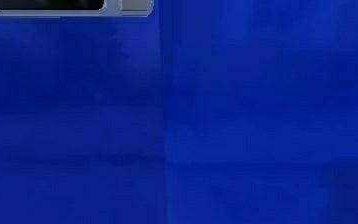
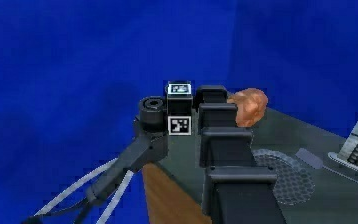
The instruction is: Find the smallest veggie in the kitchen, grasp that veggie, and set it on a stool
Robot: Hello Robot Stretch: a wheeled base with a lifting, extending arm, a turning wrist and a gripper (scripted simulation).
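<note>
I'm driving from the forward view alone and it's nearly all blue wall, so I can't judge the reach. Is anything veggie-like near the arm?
Observer: Yes, in the arm side view an orange-brown lumpy thing lies on a dark grey countertop, just to the picture's right of the far end of the arm.
Operator: Where are the jaws?
Observer: Their dark body stands on the arm's other side, toward the picture's left, against the blue wall.
Operator: Anything else on that counter?
Observer: A round grey patterned patch beside the arm, and a light grey ribbed thing at the right edge.
</note>
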